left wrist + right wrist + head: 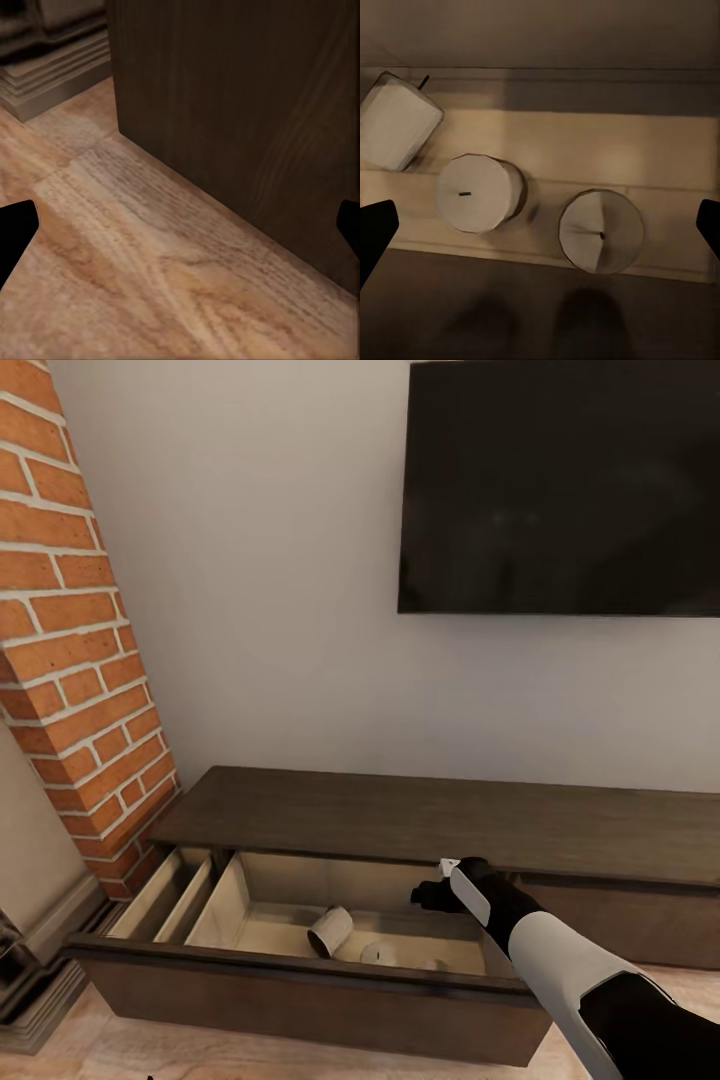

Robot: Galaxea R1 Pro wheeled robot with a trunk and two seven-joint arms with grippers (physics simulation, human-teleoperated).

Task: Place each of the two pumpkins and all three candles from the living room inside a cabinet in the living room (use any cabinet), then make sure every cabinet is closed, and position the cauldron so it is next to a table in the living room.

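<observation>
The long dark brown cabinet (430,820) stands against the wall with its left drawer (300,965) pulled out. Three beige candles rest on the pale drawer floor: one tipped on its side (330,931) (397,124) and two upright (378,953) (476,193) (601,231). My right gripper (432,895) (544,229) hangs open just above the drawer, over the candles, holding nothing. My left gripper (181,229) is open and empty, low over the floor beside the cabinet's dark front (240,97). The pumpkins, the cauldron and the table are out of view.
A black television (560,485) hangs on the wall above the cabinet. A brick chimney (70,640) and the fireplace's stone base (40,960) stand close on the left. Wooden floor (150,285) runs in front of the drawer.
</observation>
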